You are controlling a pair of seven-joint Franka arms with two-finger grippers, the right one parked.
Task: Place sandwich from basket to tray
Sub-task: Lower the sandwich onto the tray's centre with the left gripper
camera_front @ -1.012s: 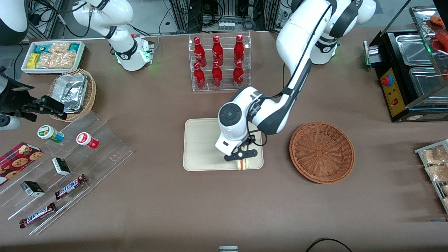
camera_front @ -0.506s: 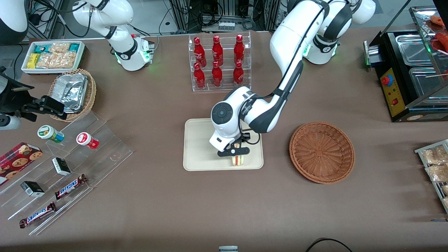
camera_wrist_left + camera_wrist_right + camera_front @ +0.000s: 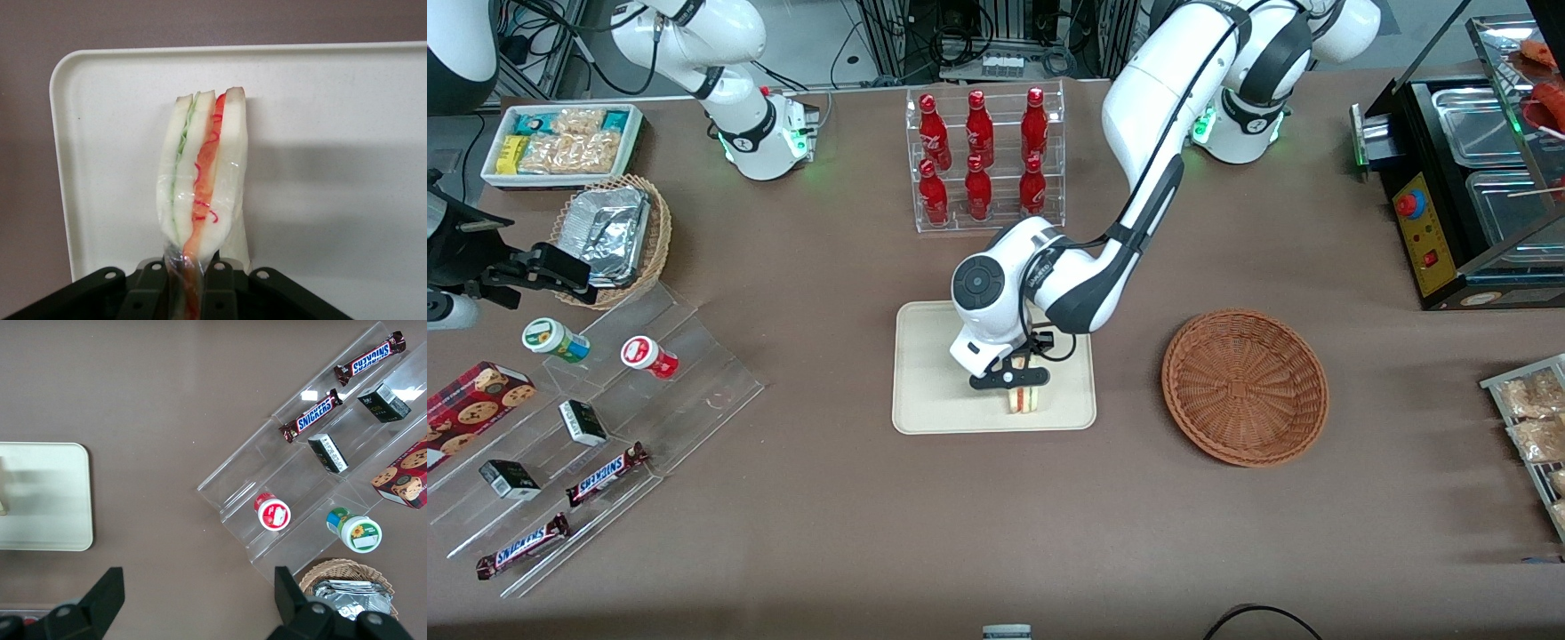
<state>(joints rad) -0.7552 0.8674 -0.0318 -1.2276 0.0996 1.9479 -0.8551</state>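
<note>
Currently I log my pincer (image 3: 1021,384) clamped on the sandwich (image 3: 200,180), held upright over the cream tray (image 3: 934,391) near its edge closest to the front camera, with the wicker basket (image 3: 1245,387) lying apart on the counter (image 3: 827,498) toward the working arm's end.

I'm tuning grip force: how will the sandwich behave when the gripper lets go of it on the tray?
The sandwich is probably soft: the gripper, shut on its plastic-wrapped end, seems to pinch it narrower. It looks light. Held on edge over the tray, the thin wedge will likely stay standing.
</note>
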